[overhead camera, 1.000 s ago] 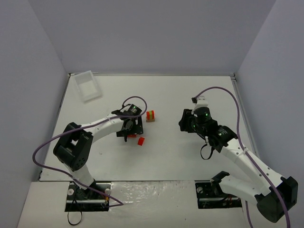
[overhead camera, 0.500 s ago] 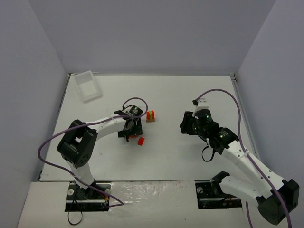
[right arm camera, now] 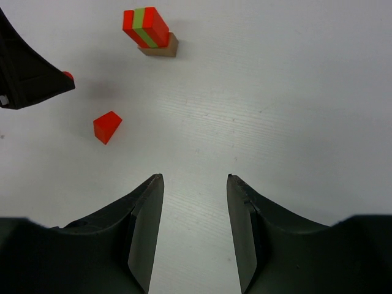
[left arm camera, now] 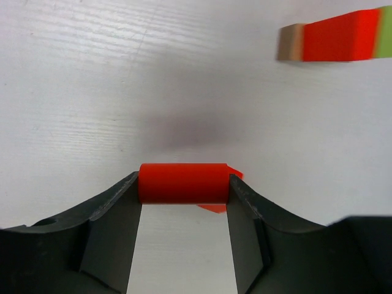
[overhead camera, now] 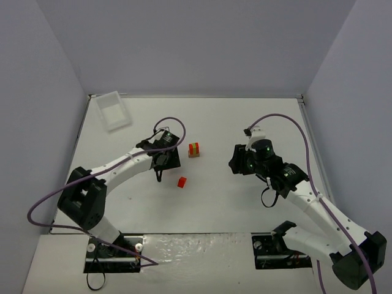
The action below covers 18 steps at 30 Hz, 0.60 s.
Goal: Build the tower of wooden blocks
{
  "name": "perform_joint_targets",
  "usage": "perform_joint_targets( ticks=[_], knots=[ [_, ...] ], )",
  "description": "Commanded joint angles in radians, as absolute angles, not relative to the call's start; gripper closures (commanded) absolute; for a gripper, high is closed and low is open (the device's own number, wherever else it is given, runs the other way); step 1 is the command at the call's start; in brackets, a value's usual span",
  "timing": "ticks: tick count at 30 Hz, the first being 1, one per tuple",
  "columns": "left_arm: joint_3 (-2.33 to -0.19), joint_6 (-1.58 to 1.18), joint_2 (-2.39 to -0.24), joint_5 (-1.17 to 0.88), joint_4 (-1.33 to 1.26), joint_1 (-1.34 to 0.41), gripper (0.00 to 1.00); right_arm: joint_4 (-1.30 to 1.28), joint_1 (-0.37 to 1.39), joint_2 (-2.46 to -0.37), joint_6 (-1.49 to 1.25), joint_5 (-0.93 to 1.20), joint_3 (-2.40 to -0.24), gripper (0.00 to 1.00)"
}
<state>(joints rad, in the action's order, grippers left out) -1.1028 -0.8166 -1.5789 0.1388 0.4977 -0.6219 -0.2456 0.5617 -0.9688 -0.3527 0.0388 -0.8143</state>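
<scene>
Top external view, near to far. Closest on the white table (overhead camera: 214, 208): a loose red block (overhead camera: 182, 182), lying alone, apart from everything else. Just behind and to its left: the left gripper (overhead camera: 160, 171), angled down toward the tabletop. Over to the right, well apart from the blocks: the right gripper (overhead camera: 236, 160), turned toward the middle of the table. A little farther back, between the two arms but nearer the left one: the wood block tower (overhead camera: 194, 149), a small upright stack. In the far left corner: a clear plastic tray (overhead camera: 114, 110).

From the left wrist: left gripper (left arm camera: 184, 184) pinched narrow on a short red cylinder (left arm camera: 182, 182), held crosswise with a dark finger pressed to each end. Peeking out from behind the cylinder: a sliver of a second red piece, too hidden to name. Beyond, at the upper right: the tower (left arm camera: 334, 43), showing a tan band, then red, then lime green at the frame edge.

From the right wrist: right gripper (right arm camera: 194, 179) partly open, gripping nothing, only bare table between the fingers. Farther out on the left: the loose red block (right arm camera: 107, 127), wedge-like with a sloped face. Farthest: the tower (right arm camera: 149, 30), with a tan natural base at the bottom and red, lime green and red layers above.
</scene>
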Motion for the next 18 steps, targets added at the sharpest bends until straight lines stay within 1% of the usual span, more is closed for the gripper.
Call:
perform_joint_targets(
  ticks=[1,5,9,18],
  knots=[
    [-1.097,-0.869,-1.413,0.017,0.422,-0.62,0.91,-0.169,0.567,-0.985,-0.268,0.179,-0.933,0.57],
    [-1.101,-0.962,-1.306,-0.086,0.337,-0.621,0.92,-0.087,0.586,-0.992,-0.235,0.297,-1.014,0.56],
    [-1.132,-1.057,-1.243,-0.188,0.268,-0.621,0.92,-0.014,0.612,-1.025,-0.215,0.367,-1.074,0.53],
    [-1.208,-1.273,-1.169,-0.28,0.137,-0.623,0.9,0.082,0.723,-1.137,-0.131,0.383,-1.19,0.52]
  ],
)
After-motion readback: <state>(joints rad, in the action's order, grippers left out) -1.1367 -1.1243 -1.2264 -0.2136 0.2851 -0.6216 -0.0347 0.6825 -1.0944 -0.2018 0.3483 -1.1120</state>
